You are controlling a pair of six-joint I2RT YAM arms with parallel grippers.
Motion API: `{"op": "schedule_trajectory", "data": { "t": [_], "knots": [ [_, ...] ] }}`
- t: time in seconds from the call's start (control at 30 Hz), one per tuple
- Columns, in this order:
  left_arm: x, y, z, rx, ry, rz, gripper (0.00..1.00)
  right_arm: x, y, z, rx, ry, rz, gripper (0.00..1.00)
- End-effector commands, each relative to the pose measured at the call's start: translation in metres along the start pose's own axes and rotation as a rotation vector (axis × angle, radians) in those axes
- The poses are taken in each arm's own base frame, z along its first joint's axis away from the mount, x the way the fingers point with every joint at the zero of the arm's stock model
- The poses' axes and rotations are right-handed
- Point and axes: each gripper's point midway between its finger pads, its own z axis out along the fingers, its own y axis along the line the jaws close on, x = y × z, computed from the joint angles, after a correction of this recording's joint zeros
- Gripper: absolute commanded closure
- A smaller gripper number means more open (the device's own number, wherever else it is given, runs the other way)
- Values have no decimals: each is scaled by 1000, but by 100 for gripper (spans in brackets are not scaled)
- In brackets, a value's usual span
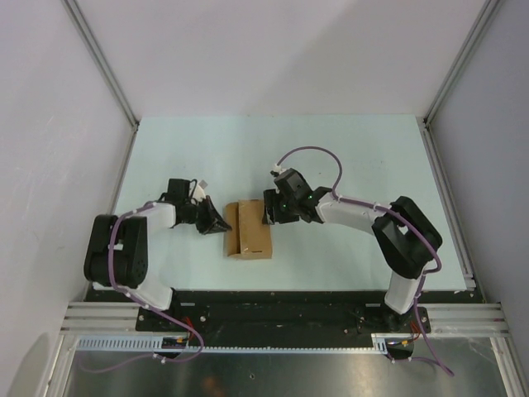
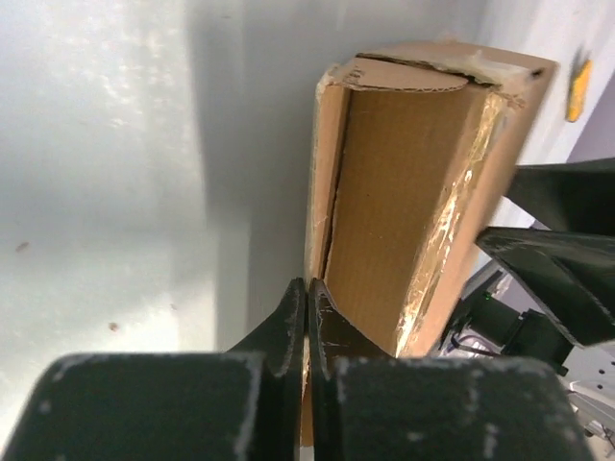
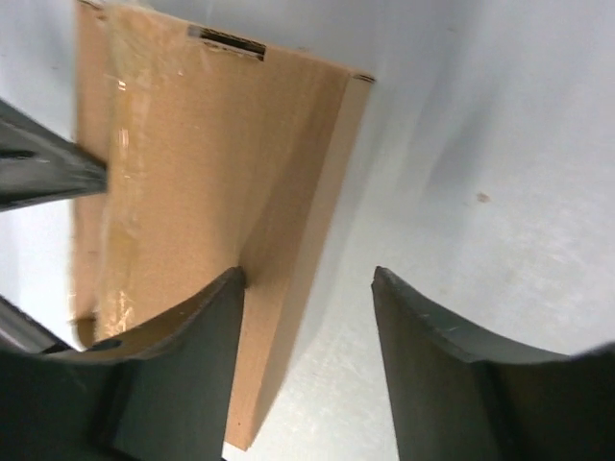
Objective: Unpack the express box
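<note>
The express box [image 1: 252,231], a small brown cardboard carton, lies in the middle of the table between my two grippers. Its flap lid [image 1: 231,236] stands open on the left side. My left gripper [image 1: 221,225] is shut on the edge of that flap [image 2: 325,173]; the fingertips [image 2: 307,288] are pressed together with a sliver of cardboard between them. The box's inside face [image 2: 404,192] shows with torn tape along its edge. My right gripper [image 1: 267,213] is open at the box's right edge [image 3: 192,163]; its left finger [image 3: 207,327] touches the box, and its right finger hangs over bare table.
The pale table [image 1: 347,149] is walled by white panels and metal rails on the left, back and right. A small yellow object [image 2: 578,86] lies beyond the box in the left wrist view. The right gripper's dark fingers [image 2: 557,240] sit at the right edge of the box.
</note>
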Motion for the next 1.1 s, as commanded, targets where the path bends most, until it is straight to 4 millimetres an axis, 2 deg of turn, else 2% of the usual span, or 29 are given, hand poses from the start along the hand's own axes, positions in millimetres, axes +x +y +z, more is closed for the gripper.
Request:
{"op": "schedule_trajectory", "data": {
  "t": [0.0, 0.13, 0.23, 0.4, 0.47, 0.63, 0.77, 0.9, 1.07],
  "knots": [
    [-22, -52, -31, 111, -99, 40, 100, -26, -12, -33, 107, -93, -38, 36],
    [-27, -74, -50, 146, -142, 42, 100, -49, -7, -55, 129, -175, -42, 27],
    [-28, -88, -62, 162, -168, 50, 100, -62, -3, -69, 132, -225, -35, 25],
    [-26, -95, -67, 161, -163, 65, 100, -76, 16, -85, 73, -281, -44, 25],
    [-24, -95, -66, 154, -159, 69, 100, -78, 29, -87, 25, -293, -70, 25],
    [-23, -94, -63, 145, -152, 70, 100, -70, 50, -79, -11, -275, -165, 24],
    [-23, -98, -65, 151, -149, 76, 100, -58, 51, -61, 45, -224, -224, 24],
    [-24, -100, -67, 153, -154, 84, 100, -46, 44, -41, 126, -181, -271, 24],
    [-24, -104, -73, 151, -161, 101, 100, -41, 26, -32, 211, -169, -256, 25]
  ]
}}
